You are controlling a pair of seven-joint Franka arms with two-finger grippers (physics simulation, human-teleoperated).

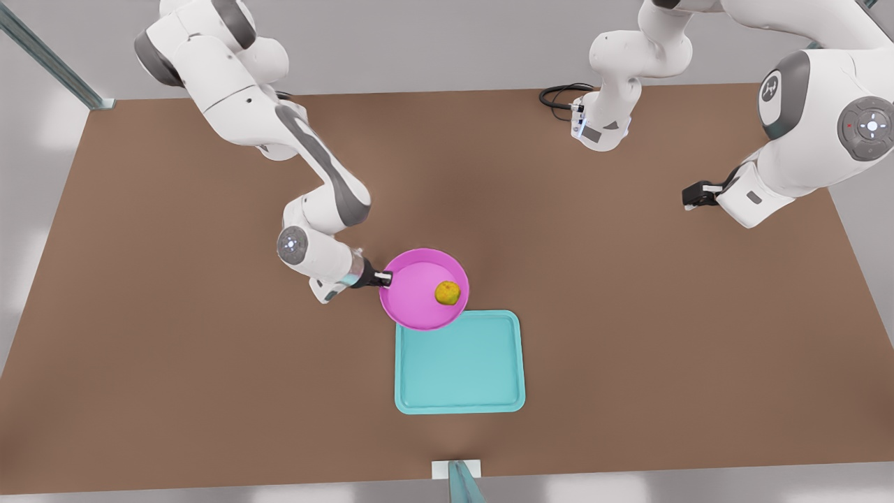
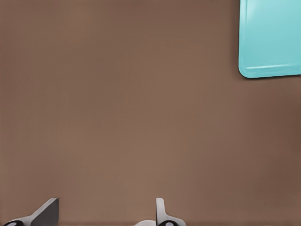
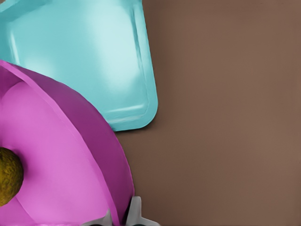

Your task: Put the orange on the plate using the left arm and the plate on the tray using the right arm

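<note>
Right pincer [image 1: 385,278] is clamped on the rim of the plate [image 1: 419,293], whose edge overlaps the tray [image 1: 461,370]; the orange [image 1: 447,293] sits on the plate. Left pincer [image 1: 688,195] hangs with fingers apart above the surface [image 1: 174,349], well apart from the tray [image 2: 270,37]. Right wrist view shows the finger [image 3: 135,212] gripping the plate's rim.

Both arms are glossy white with rounded segments and dark grey joint covers. The right arm [image 1: 307,154] carries a round grey cap with a pale dot ring near its wrist; its end effector [image 1: 385,278] is black with whitish fingertips. The left arm [image 1: 817,119] shows a grey logo panel; a black cable coils at its base
</note>
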